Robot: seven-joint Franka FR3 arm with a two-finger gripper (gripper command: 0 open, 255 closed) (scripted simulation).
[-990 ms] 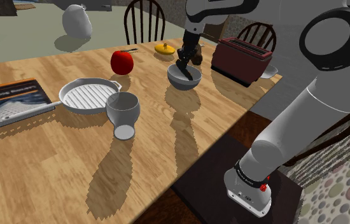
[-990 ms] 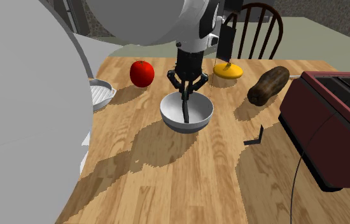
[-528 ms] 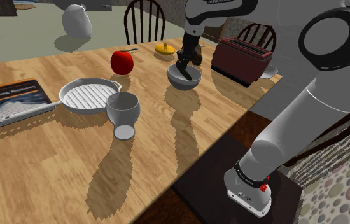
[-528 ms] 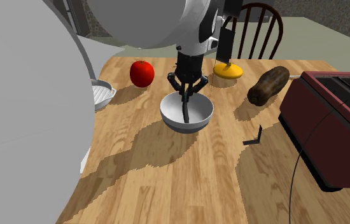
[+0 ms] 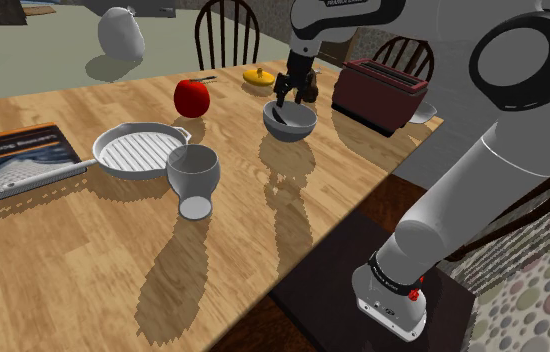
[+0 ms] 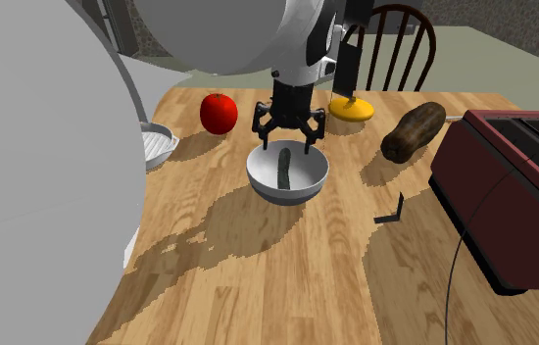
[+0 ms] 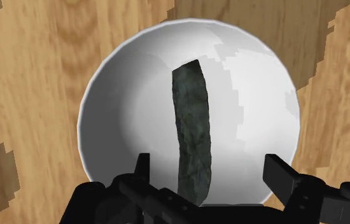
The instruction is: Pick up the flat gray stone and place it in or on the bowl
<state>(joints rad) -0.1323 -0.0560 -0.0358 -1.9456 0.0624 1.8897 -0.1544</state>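
The flat stone [image 7: 193, 127], dark grey-green and elongated, lies inside the white bowl [image 7: 129, 121] and leans against its wall. My black gripper [image 7: 209, 175] hangs open just above it, one finger on each side, touching nothing. From the second exterior view the stone [image 6: 284, 170] rests in the bowl [image 6: 258, 174], with the gripper [image 6: 287, 132] spread over the bowl's far rim. In the shoulder view the bowl [image 5: 303, 125] stands on the wooden table with the gripper [image 5: 285, 98] directly above it.
Around the bowl stand a red apple [image 6: 220, 113], a yellow object [image 6: 352, 108], a brown lump [image 6: 414, 130] and a dark red toaster [image 6: 513, 196]. Further off are a white grill pan [image 5: 141, 150], a grey cup [image 5: 194, 175] and a book [image 5: 18, 160].
The fingers were shut on the stone, holding it upright in the bowl. They have sprung apart, the hand has risen slightly, and the stone now lies loose in the bowl.
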